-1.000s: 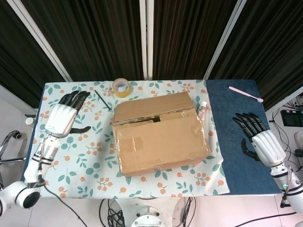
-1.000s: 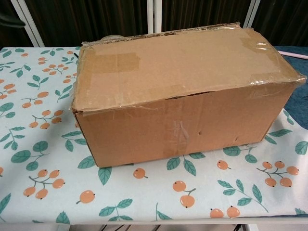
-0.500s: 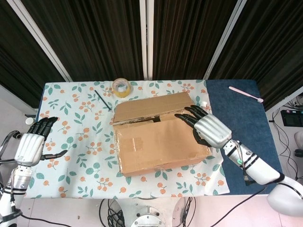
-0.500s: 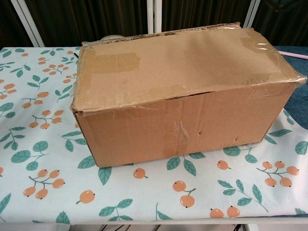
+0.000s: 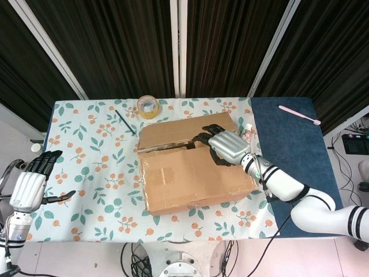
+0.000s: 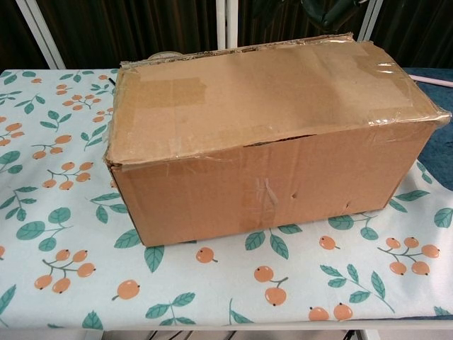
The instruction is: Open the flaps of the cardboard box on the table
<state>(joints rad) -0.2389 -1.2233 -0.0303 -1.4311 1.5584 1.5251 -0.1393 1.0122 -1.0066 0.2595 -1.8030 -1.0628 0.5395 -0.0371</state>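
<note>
The brown cardboard box (image 5: 193, 173) lies in the middle of the floral tablecloth, its taped flaps folded down and a narrow dark gap (image 5: 190, 146) showing along the seam. My right hand (image 5: 223, 144) hovers over the far right part of the box top. Its dark fingers (image 5: 204, 135) are apart, reach left toward the gap, and hold nothing I can see. My left hand (image 5: 29, 186) hangs at the table's left edge, fingers spread and empty. In the chest view the box (image 6: 262, 134) fills the frame, and dark fingers of the right hand (image 6: 327, 10) show just above its far edge.
A yellow tape roll (image 5: 149, 106) and a black pen (image 5: 124, 122) lie behind the box on the left. A small white bottle (image 5: 248, 131) stands by the box's far right corner. A pink tool (image 5: 299, 114) rests on the blue mat (image 5: 294, 173) to the right.
My right hand has slid left and farther back over the box top, its fingers now at the seam gap. My left hand has drawn back from over the tablecloth to the table's left edge.
</note>
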